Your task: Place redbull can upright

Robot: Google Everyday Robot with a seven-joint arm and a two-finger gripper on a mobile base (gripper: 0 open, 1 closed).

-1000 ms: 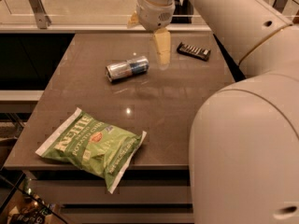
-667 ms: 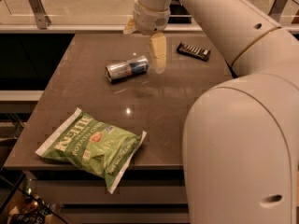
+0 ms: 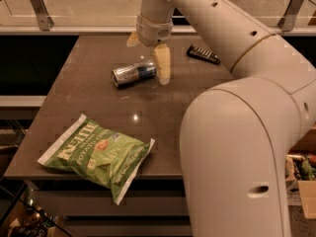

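- One can [image 3: 133, 74] lies on its side, upper centre of the table [image 3: 89, 102], not yet upright.
- The gripper [image 3: 147, 58] hangs over its right end, fingers apart, likely lining up a grasp.

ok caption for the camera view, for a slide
Open gripper at the redbull can, which lies on its side on the table.

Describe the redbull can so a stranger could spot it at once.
On the brown table, look to the far half, just under the gripper hanging open there. The redbull can lies on its side: a slim silver-and-blue cylinder, far smaller than the green chip bag at the front and round, unlike the flat dark packet farther right.
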